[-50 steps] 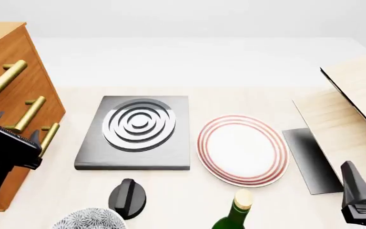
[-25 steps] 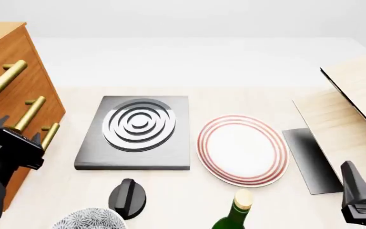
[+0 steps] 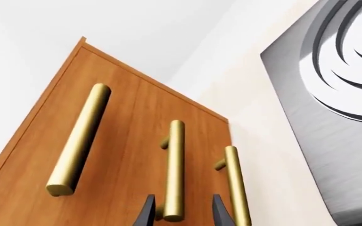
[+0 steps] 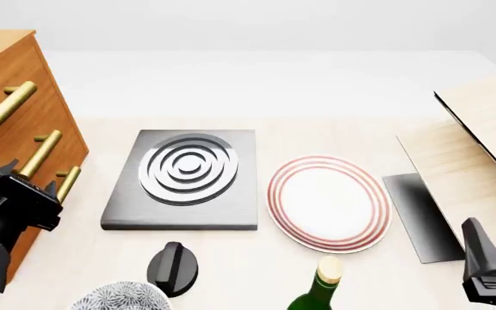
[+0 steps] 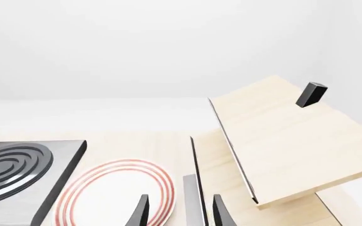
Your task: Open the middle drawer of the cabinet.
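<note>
**Left pincer lines up on the middle handle**

The cabinet (image 4: 11,116) stands at the far left of the surface (image 4: 257,258), its three fronts shut flush. The middle drawer (image 3: 137,155) is the second front, and its gold handle (image 3: 174,169) runs between the two dark fingertips of the left pincer (image 3: 181,212) in the left wrist view. The pincer is spread, its tips flanking the near end of the bar without clearly touching it. The right pincer (image 5: 179,212) is also spread and holds nothing, hovering well apart from the cabinet, to the right of the striped plate (image 5: 115,193) and beside the pale boards (image 5: 282,141).

Risks, as I judge them: the tips straddle only the end of the bar, so a close here could pinch thinly and slip off once the pull begins. The lowest handle (image 3: 237,186) sits just beside the middle one, and a small drift could catch it instead. A pull that is not straight out from the front could bind the drawer or drag the cabinet. The stove plate (image 4: 183,177) lies near the cabinet and leaves the arm little room.

No brand, label or writing is legible anywhere.
</note>
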You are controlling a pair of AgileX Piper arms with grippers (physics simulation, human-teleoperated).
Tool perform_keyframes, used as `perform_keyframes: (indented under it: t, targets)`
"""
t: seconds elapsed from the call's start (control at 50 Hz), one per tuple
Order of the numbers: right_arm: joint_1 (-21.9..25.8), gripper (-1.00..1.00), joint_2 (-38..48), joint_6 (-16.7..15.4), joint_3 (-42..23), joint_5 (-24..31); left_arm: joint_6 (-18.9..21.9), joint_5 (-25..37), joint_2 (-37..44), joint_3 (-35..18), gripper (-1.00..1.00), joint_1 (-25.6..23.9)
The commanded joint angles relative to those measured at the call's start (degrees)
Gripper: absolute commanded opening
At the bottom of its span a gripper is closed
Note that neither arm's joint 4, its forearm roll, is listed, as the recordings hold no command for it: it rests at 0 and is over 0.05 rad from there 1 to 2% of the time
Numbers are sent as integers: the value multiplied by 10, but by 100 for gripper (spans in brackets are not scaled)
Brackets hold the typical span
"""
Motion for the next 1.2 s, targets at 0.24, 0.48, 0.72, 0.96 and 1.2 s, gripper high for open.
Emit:
perform_keyframes:
  t: [0.24,0.48,0.72,0.96,1.2]
  targets:
    - [4,100,-5,0,0,5,-2,-22,2,-11,-100,38]
    - [4,100,-4,0,0,4,54,-83,11,-4,-100,52]
    - [4,100,-5,0,0,5,171,-103,6,-24,-100,41]
    - [4,100,-6,1,0,6,244,-103,24,-56,-100,29]
    - [4,100,-6,0,0,6,283,-103,56,-82,-100,12]
